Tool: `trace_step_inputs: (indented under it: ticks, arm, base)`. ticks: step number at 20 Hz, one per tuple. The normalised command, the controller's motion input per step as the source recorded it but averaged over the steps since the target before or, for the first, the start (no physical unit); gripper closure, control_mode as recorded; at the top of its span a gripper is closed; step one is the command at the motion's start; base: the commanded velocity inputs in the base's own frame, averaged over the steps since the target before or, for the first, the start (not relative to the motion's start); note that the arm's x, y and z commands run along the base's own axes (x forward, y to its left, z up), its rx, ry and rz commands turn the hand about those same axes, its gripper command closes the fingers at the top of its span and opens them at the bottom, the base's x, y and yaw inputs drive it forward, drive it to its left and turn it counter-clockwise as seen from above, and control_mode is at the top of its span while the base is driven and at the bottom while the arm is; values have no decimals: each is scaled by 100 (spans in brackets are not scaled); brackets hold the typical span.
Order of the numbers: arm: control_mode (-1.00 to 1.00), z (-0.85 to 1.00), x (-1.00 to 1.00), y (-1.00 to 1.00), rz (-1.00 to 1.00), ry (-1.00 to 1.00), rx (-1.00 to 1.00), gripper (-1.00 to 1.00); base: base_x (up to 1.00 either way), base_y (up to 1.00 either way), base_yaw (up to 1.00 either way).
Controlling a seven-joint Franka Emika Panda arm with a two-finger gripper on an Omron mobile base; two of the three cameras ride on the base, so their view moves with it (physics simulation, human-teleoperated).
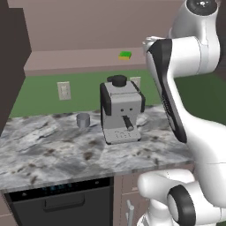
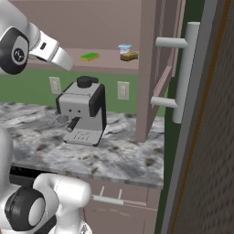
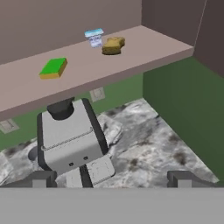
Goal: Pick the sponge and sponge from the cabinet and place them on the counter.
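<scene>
Two-finger gripper (image 3: 112, 178) spread fully open, empty, poised above the grey-and-white marble worktop (image 3: 148, 148) near the grey coffee machine (image 3: 70, 135). Bright green sponge with yellow layer (image 3: 53, 68) lying flat on the shelf of the open mauve-brown wall cabinet (image 3: 131, 48). Tan-yellow sponge (image 3: 113, 45) further along, just beside a small white blue-rimmed cup (image 3: 94, 37).

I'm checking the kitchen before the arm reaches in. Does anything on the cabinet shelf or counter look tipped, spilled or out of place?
Nothing stands out. The green sponge lies flat on the cabinet shelf, the tan sponge sits beside the small cup, which stands upright, and the coffee machine stands square on the counter. No spill shows.
</scene>
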Motion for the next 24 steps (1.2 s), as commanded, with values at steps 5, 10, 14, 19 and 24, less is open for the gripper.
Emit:
trace_step_inputs:
  ticks: [5,10,14,19,24]
  arm:
    - [-100,0,11,0,-5,0,0,-100]
    - [-100,0,10,0,-2,0,0,-100]
    - [-100,0,13,0,0,0,0,-100]
    - [-100,0,12,0,0,0,0,-100]
    - [-100,-1,13,-4,0,0,0,-100]
  base:
    - [0,0,0]
    - [0,0,0]
    - [0,0,0]
    - [0,0,0]
    - [0,0,0]
